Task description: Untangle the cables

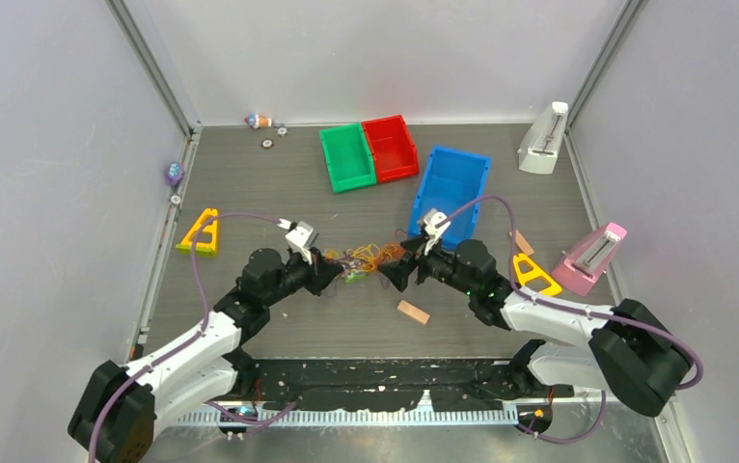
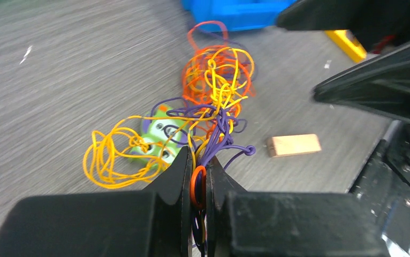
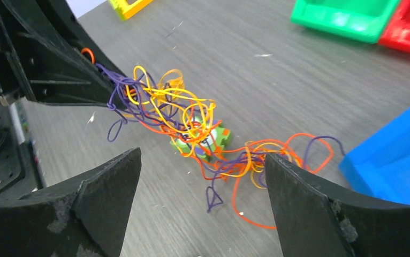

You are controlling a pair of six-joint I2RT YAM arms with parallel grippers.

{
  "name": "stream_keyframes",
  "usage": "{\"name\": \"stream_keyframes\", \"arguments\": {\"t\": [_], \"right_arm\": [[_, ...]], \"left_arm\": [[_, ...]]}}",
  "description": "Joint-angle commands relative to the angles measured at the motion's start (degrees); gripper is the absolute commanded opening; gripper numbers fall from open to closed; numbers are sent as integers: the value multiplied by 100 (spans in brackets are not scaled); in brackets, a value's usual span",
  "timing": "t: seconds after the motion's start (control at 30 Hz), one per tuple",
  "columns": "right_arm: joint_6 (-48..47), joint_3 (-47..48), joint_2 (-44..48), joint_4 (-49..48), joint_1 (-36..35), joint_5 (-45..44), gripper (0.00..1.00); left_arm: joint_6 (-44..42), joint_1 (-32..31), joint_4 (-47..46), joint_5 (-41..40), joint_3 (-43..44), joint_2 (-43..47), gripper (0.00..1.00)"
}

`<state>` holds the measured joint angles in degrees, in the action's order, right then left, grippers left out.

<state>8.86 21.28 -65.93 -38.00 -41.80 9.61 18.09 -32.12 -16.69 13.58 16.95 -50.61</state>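
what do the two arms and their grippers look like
Both arms are alike: the left arm and right arm have white links, bulky black joints and bases. A lilac hose loops along each, and a small white camera sits at the wrist. The left gripper and right gripper have black, wedge-shaped fingers, scuffed grey in places.

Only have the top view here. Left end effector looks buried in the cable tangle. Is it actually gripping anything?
Observer: Yes. The left wrist view shows the left end effector shut on the cables, with an orange loop and purple strands pinched in it.
Operator: And the right one?
Observer: The right end effector is wide open with nothing between its jaws. The tangle hangs in the air ahead of it.
Operator: Green speck mid-tangle?
Observer: It looks like a small green toy, with yellow and orange strands hanging over it.
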Motion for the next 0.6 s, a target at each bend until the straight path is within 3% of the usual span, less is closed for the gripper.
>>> {"name": "stream_keyframes", "arguments": {"t": [0.0, 0.27, 0.33, 0.4, 0.43, 0.5, 0.57], "right_arm": [[-69, 377, -379, -351, -11, 1134, 91], [22, 681, -846, -385, -129, 1792, 92], [27, 706, -863, -375, -134, 1769, 85], [13, 742, -842, -256, -135, 1612, 56], [7, 774, -824, -88, -135, 1379, 32], [-3, 791, -747, 109, -135, 894, 10], [-15, 756, -637, 224, -135, 442, 6]], "left_arm": [[-140, -44, -946, 1135, 59, -2, 0], [-104, -89, -1363, 1742, -20, -24, 0], [-104, -106, -1366, 1803, 9, -91, 0], [-119, -107, -1281, 1728, 46, -96, 0], [-135, -106, -1189, 1565, 70, -87, 0], [-183, -106, -780, 877, 159, -35, 0], [-194, -105, -299, -91, 233, 40, 0]]}}
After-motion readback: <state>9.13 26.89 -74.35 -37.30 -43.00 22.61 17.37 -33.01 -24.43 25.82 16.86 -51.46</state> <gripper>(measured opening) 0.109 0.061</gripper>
